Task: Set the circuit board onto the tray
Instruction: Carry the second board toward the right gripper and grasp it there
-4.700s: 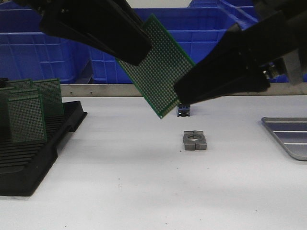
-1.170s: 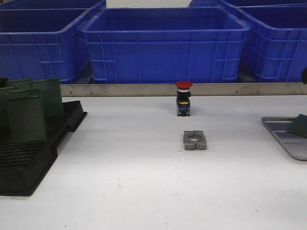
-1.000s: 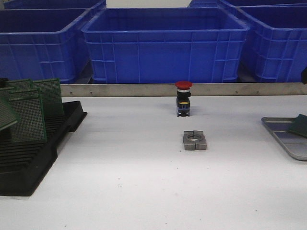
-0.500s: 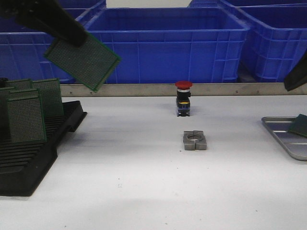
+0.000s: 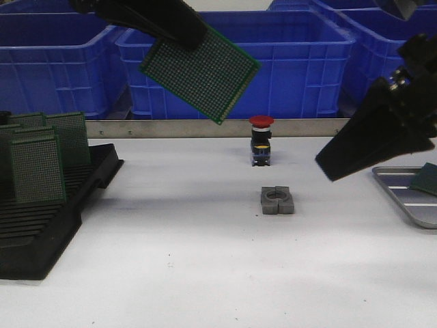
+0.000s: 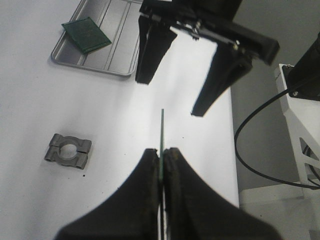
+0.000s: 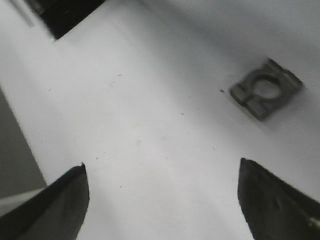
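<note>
A circuit board (image 5: 200, 72) was held high above the table, tilted, by the left gripper (image 6: 161, 157), whose jaws were closed tight on its edge, so that in the left wrist view only the thin green edge was seen between them. The right gripper (image 5: 328, 160) was spread wide and empty, its two fingers well apart in the right wrist view, and it hung over the table between the held board and the tray (image 5: 399, 191). It was judged that a handover from left to right was being prepared.

On the tray one green board (image 6: 86, 35) was already lying flat, near a corner. The rack (image 5: 48, 219) at the left was seen to carry several more boards (image 5: 37, 167) upright; how many could not be counted with certainty. The held board had yet to be passed across, carried to the tray and laid down beside the first.
</note>
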